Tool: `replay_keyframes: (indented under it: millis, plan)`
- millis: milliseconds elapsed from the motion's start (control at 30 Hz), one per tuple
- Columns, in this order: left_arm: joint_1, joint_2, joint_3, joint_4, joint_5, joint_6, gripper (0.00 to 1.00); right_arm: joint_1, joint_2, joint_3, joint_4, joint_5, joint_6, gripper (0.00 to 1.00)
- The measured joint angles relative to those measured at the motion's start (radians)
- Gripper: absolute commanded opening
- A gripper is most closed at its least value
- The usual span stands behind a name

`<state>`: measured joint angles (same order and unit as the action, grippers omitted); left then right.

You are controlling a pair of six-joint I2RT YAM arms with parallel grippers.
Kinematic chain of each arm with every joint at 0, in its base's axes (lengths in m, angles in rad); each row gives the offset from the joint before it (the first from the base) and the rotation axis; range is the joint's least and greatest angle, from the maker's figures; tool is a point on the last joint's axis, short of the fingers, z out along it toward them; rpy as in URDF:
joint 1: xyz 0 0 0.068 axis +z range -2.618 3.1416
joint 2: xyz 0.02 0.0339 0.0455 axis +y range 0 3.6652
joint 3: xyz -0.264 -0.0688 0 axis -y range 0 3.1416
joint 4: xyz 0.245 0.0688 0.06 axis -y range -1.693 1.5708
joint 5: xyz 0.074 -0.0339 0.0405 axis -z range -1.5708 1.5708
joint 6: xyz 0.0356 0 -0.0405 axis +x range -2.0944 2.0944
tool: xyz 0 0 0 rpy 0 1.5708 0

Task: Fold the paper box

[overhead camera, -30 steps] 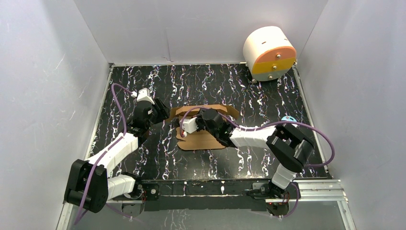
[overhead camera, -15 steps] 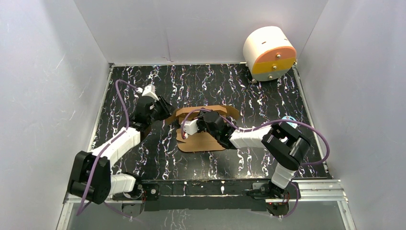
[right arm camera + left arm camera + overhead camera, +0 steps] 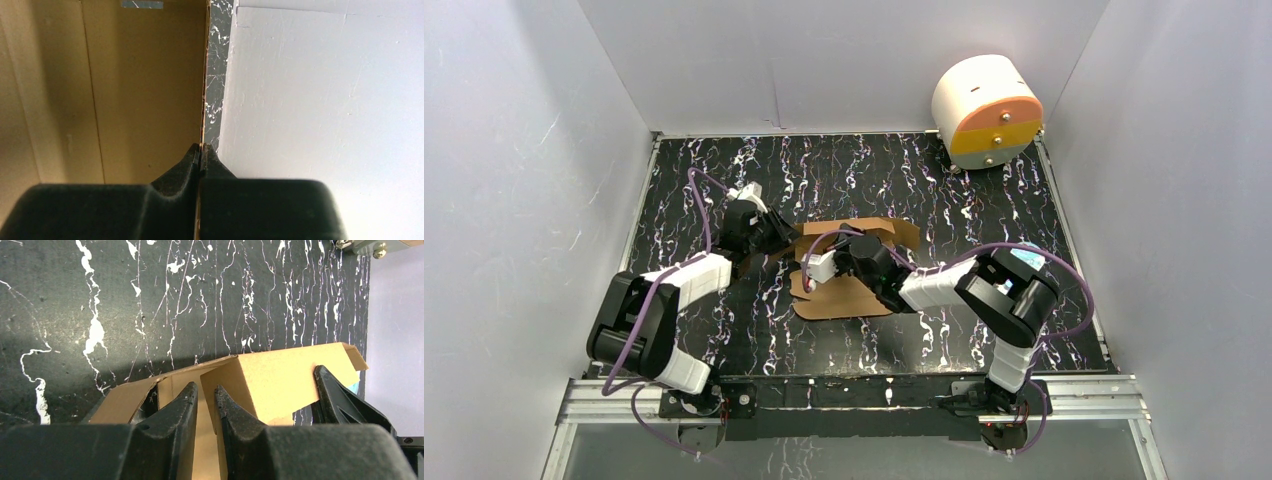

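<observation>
paper box (image 3: 849, 295), a brown corrugated cardboard sheet, lay mid black marbled table (image 3: 984, 200). right gripper (image 3: 201, 150) pinched its edge. left gripper (image 3: 206, 400) had fingers nearly together at a raised flap, grip unclear. flap-folding step imo, next needs creasing it upright.

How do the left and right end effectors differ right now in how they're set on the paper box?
The right end effector is shut tight on a thin edge of the paper box. The left end effector shows a narrow gap with a flap edge in it, and whether it grips is unclear. The right sits over the cardboard, while the left meets it at its left end. Both are at an edge of the same box.
</observation>
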<state>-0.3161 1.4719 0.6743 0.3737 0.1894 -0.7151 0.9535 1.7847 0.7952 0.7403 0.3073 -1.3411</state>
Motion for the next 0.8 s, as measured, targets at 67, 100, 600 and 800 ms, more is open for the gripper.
replay_keyframes:
  millis: [67,100,600,800]
  plan:
    - [0.000,0.014,0.000,0.018,0.011,-0.007,0.17,0.000,0.000,-0.010,0.019,0.000,-0.003,0.00]
    - [0.000,0.019,0.000,0.024,0.014,-0.010,0.17,0.000,0.000,-0.014,0.026,0.000,-0.004,0.00]
    - [-0.008,0.047,-0.021,0.106,0.036,-0.022,0.22,0.035,0.083,-0.092,0.286,0.060,-0.119,0.00]
    - [-0.008,0.029,-0.042,0.084,0.031,-0.018,0.27,0.042,0.112,-0.093,0.343,0.068,-0.156,0.00]
